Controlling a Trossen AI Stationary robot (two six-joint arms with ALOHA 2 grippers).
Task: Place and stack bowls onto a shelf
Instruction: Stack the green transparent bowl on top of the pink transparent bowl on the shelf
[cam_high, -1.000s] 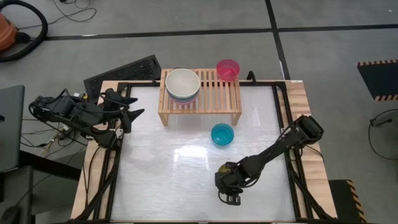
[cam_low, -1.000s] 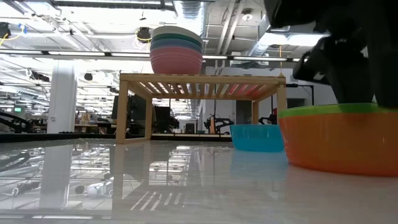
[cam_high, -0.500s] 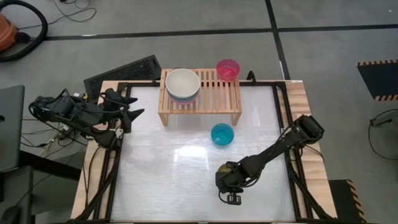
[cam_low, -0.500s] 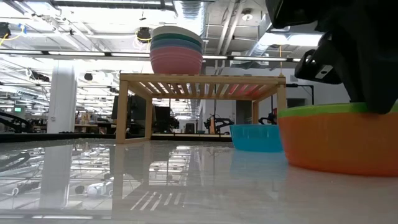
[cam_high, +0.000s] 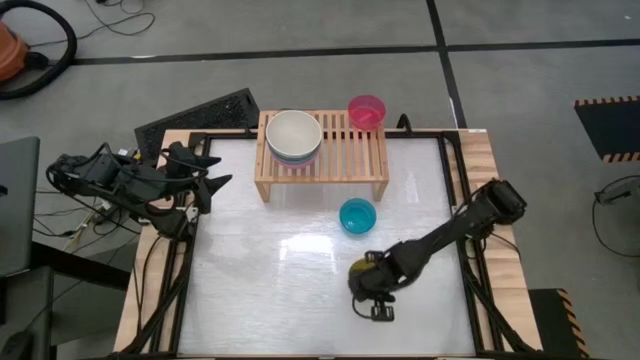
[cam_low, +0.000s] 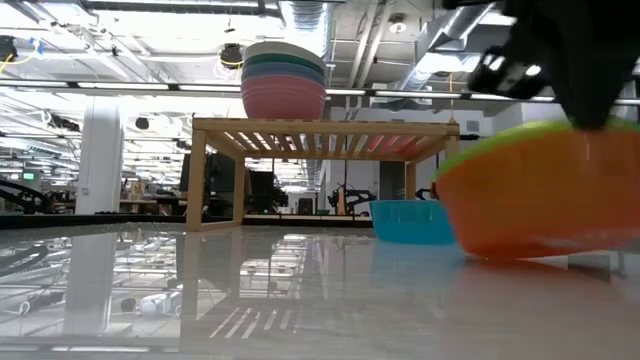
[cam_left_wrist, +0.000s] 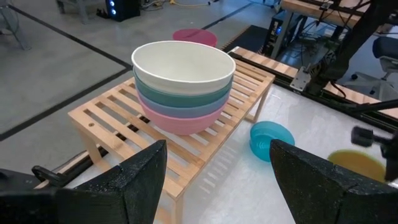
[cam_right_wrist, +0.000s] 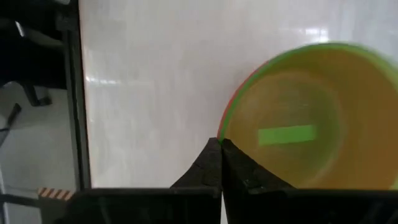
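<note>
Right tool (cam_right_wrist: 221, 144): over the near-right part of the desk (cam_high: 260, 290); fingers pinched together on the rim of the olive-green bowl (cam_right_wrist: 292, 134). That bowl sits nested inside the orange-red bowl (cam_low: 540, 195), and the low view shows the pair tilted, one side lifted clear of the desk surface.

Cyan bowl (cam_high: 357, 215): alone on the desk, between the held pair and the shelf, just in front of the shelf's right half.

Shelf (cam_high: 350, 150): light-wood slatted rack at the far edge of the desk, standing on two open side frames.

Stack of large bowls (cam_left_wrist: 183, 87): on the left part of the shelf top. Cream-white bowl (cam_high: 293, 132) uppermost; teal bowl (cam_left_wrist: 186, 99) under it; pink bowl (cam_left_wrist: 183, 119) at the bottom, resting on the slats. A thin blue-grey edge shows between them in the low view.

Small pink-purple bowl (cam_high: 367, 110): at the shelf's far right corner, resting on the slats.

Left tool (cam_left_wrist: 214, 180): fingers spread wide, holding nothing; parked at the desk's left edge, facing the shelf.

Black slatted panel (cam_high: 200, 112): lying off the far-left corner of the desk.
</note>
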